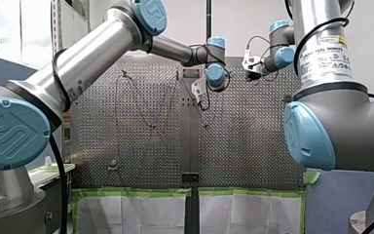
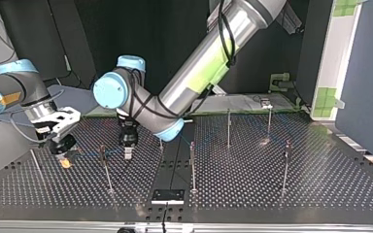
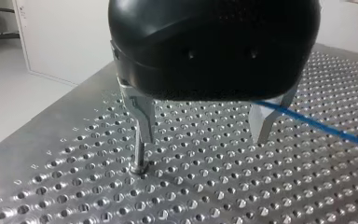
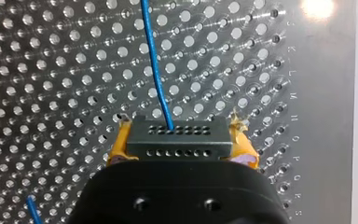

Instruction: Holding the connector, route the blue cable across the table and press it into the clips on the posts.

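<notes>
One view, right wrist, shows connector (image 4: 176, 138) clamped.

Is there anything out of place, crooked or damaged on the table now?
Nothing stands out. The connector sits squarely between the yellow pads of my right tool, and the blue cable leaves it in a smooth line, without kinks.
</notes>
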Robot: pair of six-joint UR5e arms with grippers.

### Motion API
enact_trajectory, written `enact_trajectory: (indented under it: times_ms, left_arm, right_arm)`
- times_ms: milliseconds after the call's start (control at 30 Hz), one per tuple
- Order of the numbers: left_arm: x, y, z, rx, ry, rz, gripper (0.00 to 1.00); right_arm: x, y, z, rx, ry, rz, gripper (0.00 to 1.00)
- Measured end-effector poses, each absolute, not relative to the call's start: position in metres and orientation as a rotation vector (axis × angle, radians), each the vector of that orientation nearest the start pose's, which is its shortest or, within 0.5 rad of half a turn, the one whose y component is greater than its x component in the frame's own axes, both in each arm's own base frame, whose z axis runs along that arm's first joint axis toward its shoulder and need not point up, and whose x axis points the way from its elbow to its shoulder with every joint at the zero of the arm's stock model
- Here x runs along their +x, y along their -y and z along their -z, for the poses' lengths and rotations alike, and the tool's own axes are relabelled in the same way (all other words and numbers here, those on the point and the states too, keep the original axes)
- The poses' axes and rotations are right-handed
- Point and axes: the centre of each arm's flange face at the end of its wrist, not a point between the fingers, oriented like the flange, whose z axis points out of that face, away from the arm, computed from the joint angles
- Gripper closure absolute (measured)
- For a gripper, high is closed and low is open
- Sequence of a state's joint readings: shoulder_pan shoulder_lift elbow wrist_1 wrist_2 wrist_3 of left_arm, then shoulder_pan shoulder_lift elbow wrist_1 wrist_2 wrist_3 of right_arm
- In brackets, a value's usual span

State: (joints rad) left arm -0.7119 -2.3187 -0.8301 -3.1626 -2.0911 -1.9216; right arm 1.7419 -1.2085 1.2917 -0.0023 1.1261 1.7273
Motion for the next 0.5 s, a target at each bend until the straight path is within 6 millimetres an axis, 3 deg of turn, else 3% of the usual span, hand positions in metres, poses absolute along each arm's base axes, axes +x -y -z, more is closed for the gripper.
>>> enact_trajectory:
  times_ms: [500]
  left_arm:
    - [0.488,0.559,-0.408,-0.069,-1.563,0.552,0.0]
  right_arm:
    - [0.283,0.582,-0.421,1.68,1.078,-1.722,1.0]
